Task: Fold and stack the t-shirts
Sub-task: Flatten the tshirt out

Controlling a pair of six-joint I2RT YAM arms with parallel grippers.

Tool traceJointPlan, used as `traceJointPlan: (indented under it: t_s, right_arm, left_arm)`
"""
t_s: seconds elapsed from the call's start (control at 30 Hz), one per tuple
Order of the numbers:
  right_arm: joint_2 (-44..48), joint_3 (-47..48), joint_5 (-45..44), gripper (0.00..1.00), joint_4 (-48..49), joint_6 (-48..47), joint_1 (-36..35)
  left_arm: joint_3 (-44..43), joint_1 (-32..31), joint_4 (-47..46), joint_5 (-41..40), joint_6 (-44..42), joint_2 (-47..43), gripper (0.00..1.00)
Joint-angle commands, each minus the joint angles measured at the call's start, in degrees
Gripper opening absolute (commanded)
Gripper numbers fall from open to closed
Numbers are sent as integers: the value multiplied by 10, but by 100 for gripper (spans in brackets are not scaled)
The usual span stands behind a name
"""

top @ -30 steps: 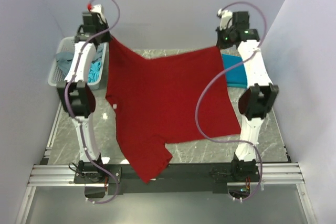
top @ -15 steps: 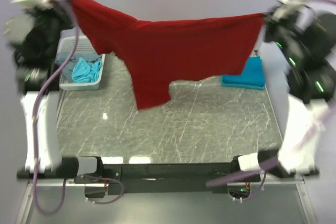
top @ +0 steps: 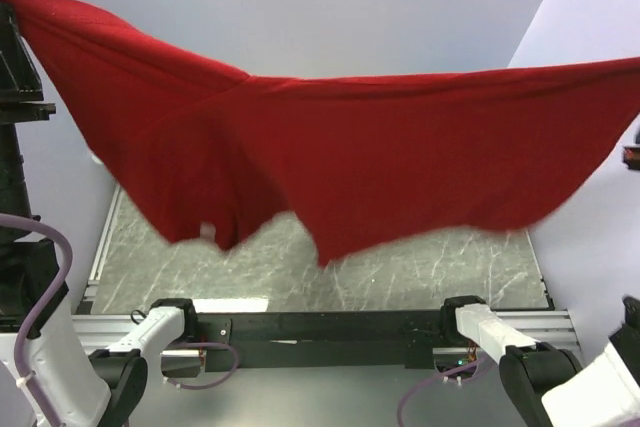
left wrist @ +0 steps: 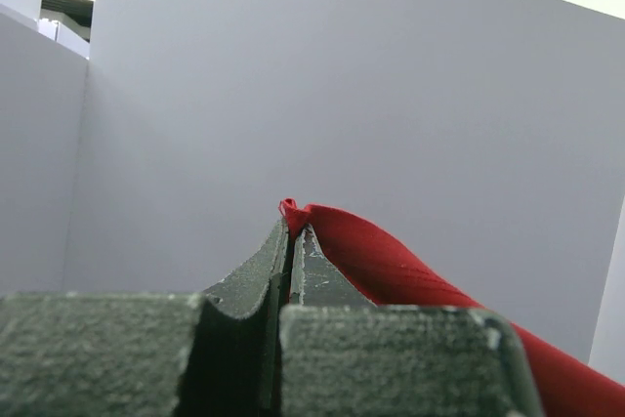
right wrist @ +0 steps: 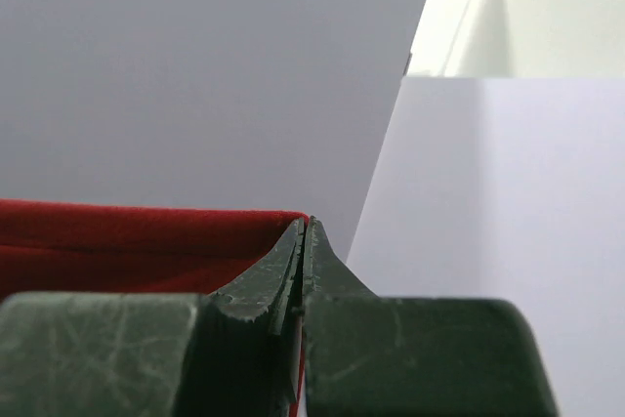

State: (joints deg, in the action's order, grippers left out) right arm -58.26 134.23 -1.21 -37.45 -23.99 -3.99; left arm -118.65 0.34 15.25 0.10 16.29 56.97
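Observation:
A dark red t-shirt hangs high above the table, stretched wide between both grippers and filling the top view from edge to edge. Its lower hem and a sleeve droop in folds at the left. In the left wrist view my left gripper is shut on a pinched corner of the red cloth, which trails off to the right. In the right wrist view my right gripper is shut on the other edge of the cloth, which runs off to the left. Any other t-shirts are hidden behind the red one.
Below the hanging shirt lies the grey marble table. The two arm bases sit on the rail at its near edge. Pale walls close in at the back and both sides.
Both arms have lifted the red t-shirt off the table and pulled it wider and higher, towards the camera. It now covers the basket and the folded blue cloth seen earlier.

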Motion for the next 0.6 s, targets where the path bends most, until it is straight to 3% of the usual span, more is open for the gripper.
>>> traceJointPlan:
  t_s: [0.0,0.17,0.4,0.57]
  right_arm:
    - [-41,-28,-38,0,6,-16,2]
    - [-72,-83,-32,0,17,-10,2]
    - [-108,-294,52,0,94,28,17]
    - [-225,-387,138,0,131,49,18]
  left_arm:
    - [6,1,-4,-18,5,19,0]
    - [66,0,-25,-12,3,33,0]
    - [291,0,-106,-12,2,67,0]
    - [392,1,-148,-11,2,184,0]
